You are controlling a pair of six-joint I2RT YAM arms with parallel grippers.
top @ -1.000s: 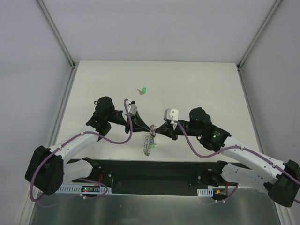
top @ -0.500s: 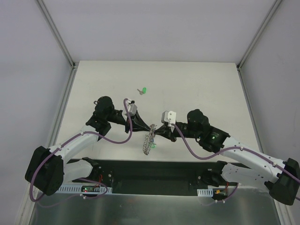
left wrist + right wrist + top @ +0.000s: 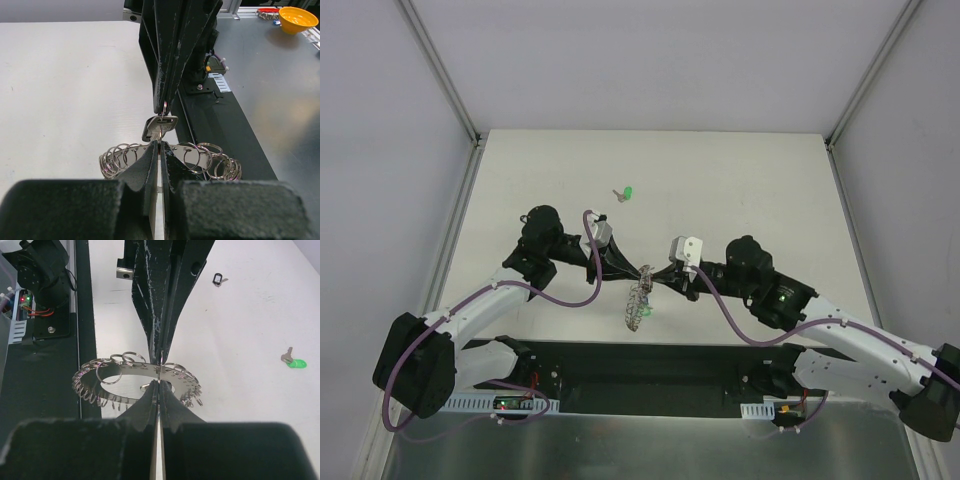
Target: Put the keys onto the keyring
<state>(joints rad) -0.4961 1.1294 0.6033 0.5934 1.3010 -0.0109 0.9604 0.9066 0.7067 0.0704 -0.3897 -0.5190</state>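
The keyring (image 3: 638,305), a silver disc edged with many small wire rings, hangs between the two arms just ahead of their bases. My left gripper (image 3: 639,272) is shut on its upper rim; its fingertips (image 3: 154,150) pinch a thin ring of the keyring (image 3: 197,157). My right gripper (image 3: 656,277) faces it tip to tip, shut on the keyring (image 3: 120,377) as well. A green-headed key (image 3: 626,193) lies loose on the table beyond, also in the right wrist view as the green key (image 3: 294,362).
A tiny black loop-shaped item (image 3: 218,278) lies on the white table (image 3: 740,190) far from the grippers. The black base plate (image 3: 650,370) of the arms runs along the near edge, nearer than the keyring. An orange bowl (image 3: 298,18) sits off the table.
The right wrist swung slightly left and then back to the right. Both grippers stayed shut at the keyring, which hangs where it was.
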